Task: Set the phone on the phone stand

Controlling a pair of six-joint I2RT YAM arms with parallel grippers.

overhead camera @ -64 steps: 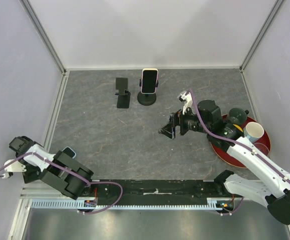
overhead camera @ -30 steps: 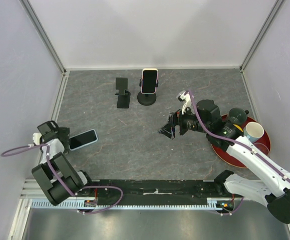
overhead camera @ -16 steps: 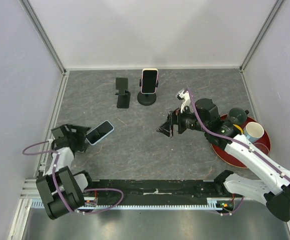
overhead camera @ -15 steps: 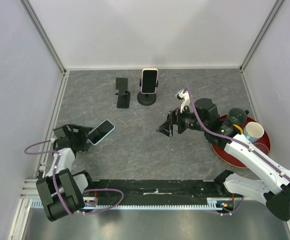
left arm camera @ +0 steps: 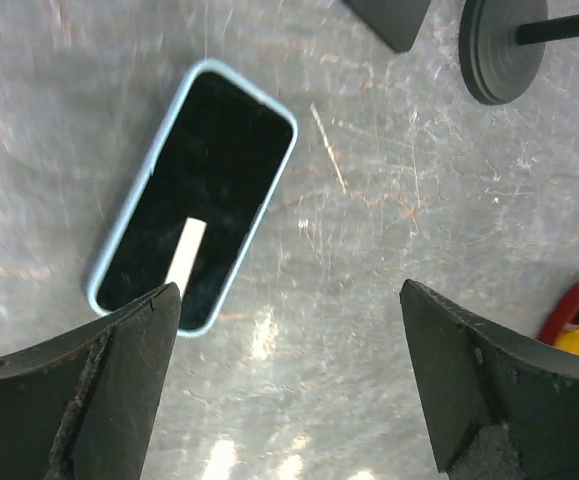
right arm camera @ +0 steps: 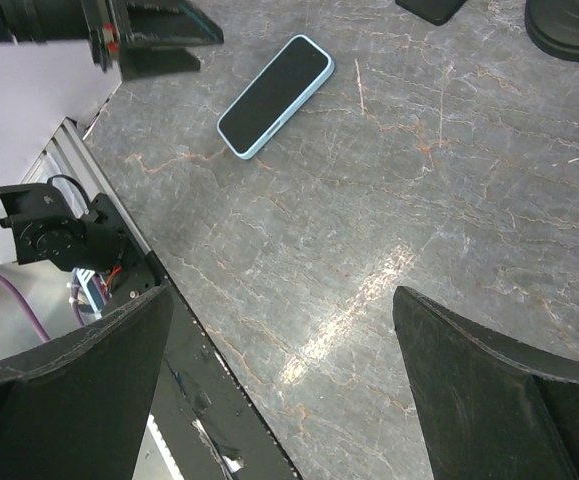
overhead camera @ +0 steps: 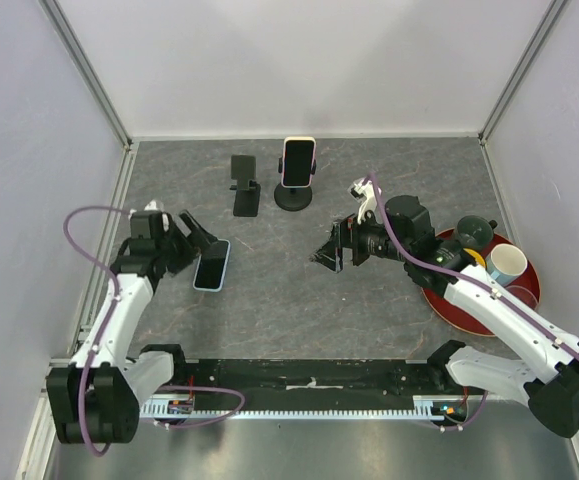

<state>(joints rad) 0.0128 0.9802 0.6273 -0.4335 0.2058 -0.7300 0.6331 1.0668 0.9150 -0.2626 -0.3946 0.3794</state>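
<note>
Left wrist: left gripper (left arm camera: 284, 385) spread wide, holding nothing | blue-cased phone (left arm camera: 194, 195) flat on the table (left arm camera: 399, 260), screen up, just past one fingertip | empty black phone stand (overhead camera: 244, 186) well apart, farther back | right gripper (right arm camera: 281, 390) wide, empty, above mid-table.

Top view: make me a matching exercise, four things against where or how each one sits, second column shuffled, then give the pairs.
1. blue phone
2. white phone
3. cup
4. black folding stand

A. on the red tray
B. empty
C. lying flat by the left gripper
D. held in the round-based stand

Pairs: 1-C, 2-D, 3-A, 4-B
</note>
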